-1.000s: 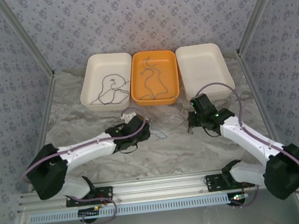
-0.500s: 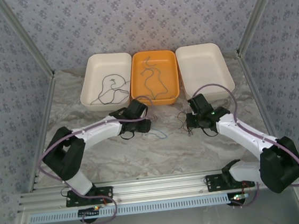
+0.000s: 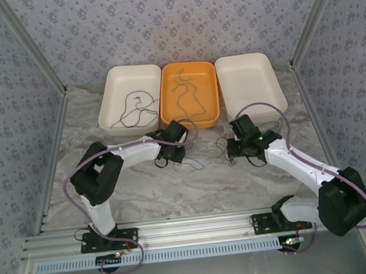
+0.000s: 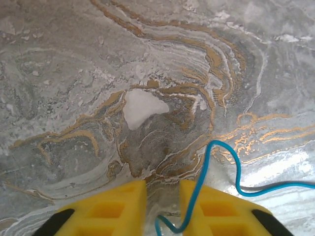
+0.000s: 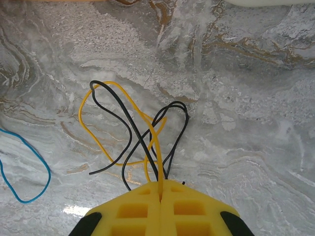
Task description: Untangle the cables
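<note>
While the right gripper [image 5: 161, 189] pinches the yellow cable [image 5: 80, 118] tight, the left gripper [image 4: 162, 189] shows a small gap. Blue cable [image 4: 203, 172] lies across one of its fingers.

Desk [image 3: 143, 193]: marbled grey and white surface with tan veins, walled in at the far side and both flanks.
Orange tray [image 3: 207, 88]: stands at the far middle of the desk.
Left white tray [image 3: 115, 85]: touching the orange tray's left wall.
Right white tray [image 3: 250, 87]: just beside the orange tray's right wall.
Blue cable [image 3: 194, 164]: loose curl on the bare desk, nearer than the orange tray's front wall.
Tangle: a yellow cable [image 5: 80, 118] and black cables [image 5: 186, 117], looped over one another, near the orange tray's front right corner.
</note>
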